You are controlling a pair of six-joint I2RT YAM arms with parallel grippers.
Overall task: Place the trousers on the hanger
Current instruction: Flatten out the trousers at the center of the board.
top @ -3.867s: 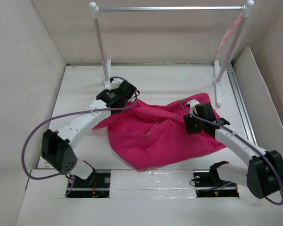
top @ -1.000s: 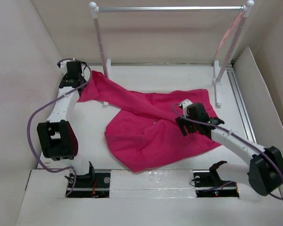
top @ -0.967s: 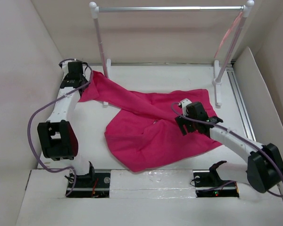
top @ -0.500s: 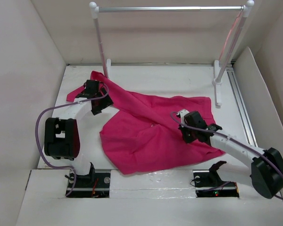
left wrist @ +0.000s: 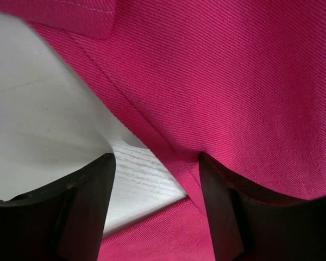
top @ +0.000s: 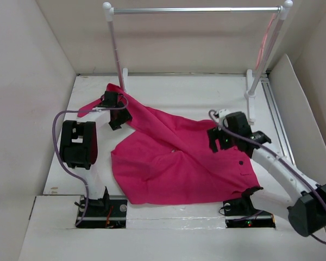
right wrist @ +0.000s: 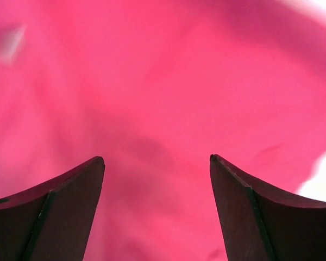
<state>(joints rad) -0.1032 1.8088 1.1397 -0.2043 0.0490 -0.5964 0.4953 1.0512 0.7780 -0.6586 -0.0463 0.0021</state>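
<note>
**Cloth spread out, both claws let go**

Since the frame half a second back, the trousers [top: 174,163] have slid toward the bottom of the frame and lie flatter. Their lower edge now reaches almost to the arm bases. The right claw [top: 224,142] has moved up and to the right. The left claw [top: 115,109] has barely shifted at the upper left.

- Left claw: jaws apart. In its wrist view a stitched cloth edge runs between the fingers [left wrist: 87,212] without being pinched, and bare worktop [top: 179,89] shows beside it.
- Right claw: jaws wide apart over plain cloth at centre right, gripping nothing.
- Hanger [top: 265,41]: on the rack [top: 195,9] by the right post, upper right of the frame, well apart from the trousers.

Step in hand, as I judge it: re-grip to smooth and fold the cloth before fetching the hanger.
- Seat the left jaws fully over that edge before closing, since a shallow bite will likely slip.
- Pull slow and level so the fabric does not bunch.
- The right claw should take an edge, not the middle of the cloth.

Hard to make out:
- The right wrist view is blurred, so I cannot tell whether its fingertips touch the cloth.
- The right arm covers part of the trousers, and waist and legs are hard to tell apart.
- The hanger is thin and pale against the post, and its hook is not clear.
</note>
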